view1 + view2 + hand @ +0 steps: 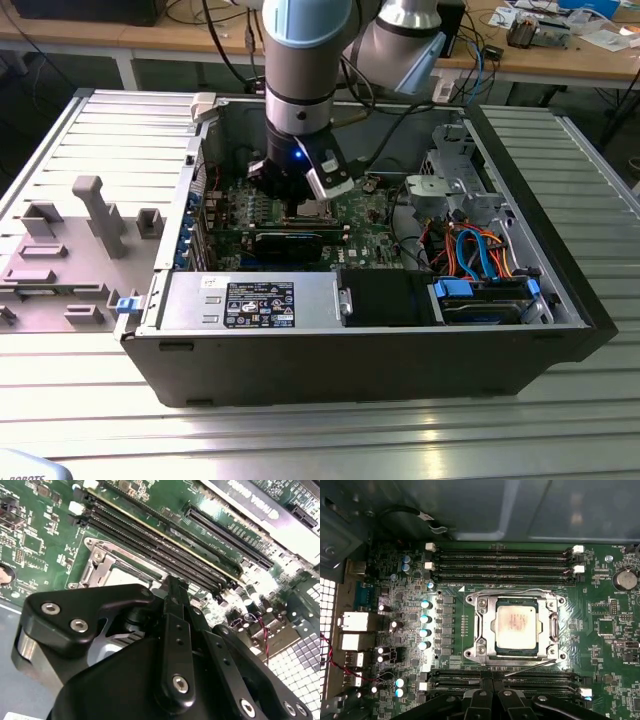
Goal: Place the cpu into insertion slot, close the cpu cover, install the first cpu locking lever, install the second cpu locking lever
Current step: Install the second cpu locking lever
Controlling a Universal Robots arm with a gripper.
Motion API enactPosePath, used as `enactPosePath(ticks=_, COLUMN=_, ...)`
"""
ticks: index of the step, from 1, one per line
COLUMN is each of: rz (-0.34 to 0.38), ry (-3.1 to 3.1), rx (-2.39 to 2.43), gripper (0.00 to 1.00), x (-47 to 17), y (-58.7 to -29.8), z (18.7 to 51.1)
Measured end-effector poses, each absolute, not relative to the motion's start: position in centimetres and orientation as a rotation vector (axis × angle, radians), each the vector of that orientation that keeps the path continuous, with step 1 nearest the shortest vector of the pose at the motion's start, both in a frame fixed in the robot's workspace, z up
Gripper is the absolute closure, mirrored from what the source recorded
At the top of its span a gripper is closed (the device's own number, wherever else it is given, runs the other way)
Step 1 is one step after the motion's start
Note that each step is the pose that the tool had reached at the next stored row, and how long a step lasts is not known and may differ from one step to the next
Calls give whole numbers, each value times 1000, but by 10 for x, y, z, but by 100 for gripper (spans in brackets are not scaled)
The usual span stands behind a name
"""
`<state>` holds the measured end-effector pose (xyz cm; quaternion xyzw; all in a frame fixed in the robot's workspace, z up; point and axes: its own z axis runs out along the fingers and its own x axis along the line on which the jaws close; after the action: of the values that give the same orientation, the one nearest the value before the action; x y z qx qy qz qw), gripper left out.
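Observation:
The cpu point(516, 625), with its dull silver top, lies in the insertion slot on the green motherboard. The slot's pin field is hidden under it. The silver cpu cover point(484, 625) lies flat around the chip, and a corner of it point(102, 555) shows in the second wrist view. One thin wire lever point(520, 591) runs along the cover's far side. Another lever point(530, 667) runs at a slant along the near side, close to my fingertips. My gripper point(492, 692) hangs just beside the socket with its black fingers point(172, 610) together and nothing seen between them. In the exterior view the gripper point(300, 205) is low inside the case.
Long black memory slots point(502, 560) flank the socket on both sides. A black card point(290, 243), a power supply point(260, 300) and a drive cage with orange and blue cables point(470, 250) crowd the open case. A grey fixture tray point(70, 250) sits at the exterior view's left.

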<state>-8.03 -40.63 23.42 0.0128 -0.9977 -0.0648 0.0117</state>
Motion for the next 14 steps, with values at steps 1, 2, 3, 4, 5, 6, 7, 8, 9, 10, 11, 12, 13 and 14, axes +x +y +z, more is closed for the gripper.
enactPosePath(ticks=1, rz=-213, ry=-3109, rx=42, gripper=89, x=-81, y=-410, z=233)
enactPosePath(ticks=2, rz=-230, ry=-3107, rx=45, gripper=89, x=-81, y=-411, z=232)
enactPosePath(ticks=3, rz=-245, ry=-3106, rx=47, gripper=89, x=-82, y=-413, z=231)
enactPosePath(ticks=4, rz=-255, ry=-3105, rx=48, gripper=89, x=-82, y=-413, z=230)
enactPosePath(ticks=5, rz=-259, ry=-3104, rx=49, gripper=89, x=-83, y=-414, z=228)
enactPosePath(ticks=6, rz=-259, ry=-3102, rx=50, gripper=89, x=-83, y=-414, z=225)
enactPosePath(ticks=7, rz=-259, ry=-3101, rx=51, gripper=89, x=-83, y=-414, z=223)
enactPosePath(ticks=8, rz=-259, ry=-3100, rx=52, gripper=89, x=-84, y=-414, z=221)
enactPosePath(ticks=9, rz=-260, ry=-3100, rx=52, gripper=89, x=-84, y=-414, z=219)
enactPosePath(ticks=10, rz=-263, ry=-3099, rx=52, gripper=89, x=-84, y=-414, z=218)
enactPosePath(ticks=11, rz=-266, ry=-3099, rx=52, gripper=89, x=-84, y=-414, z=218)
enactPosePath(ticks=12, rz=-271, ry=-3097, rx=52, gripper=89, x=-86, y=-414, z=217)
enactPosePath(ticks=13, rz=-273, ry=-3095, rx=51, gripper=89, x=-87, y=-414, z=216)
enactPosePath(ticks=14, rz=-275, ry=-3092, rx=51, gripper=89, x=-87, y=-414, z=216)
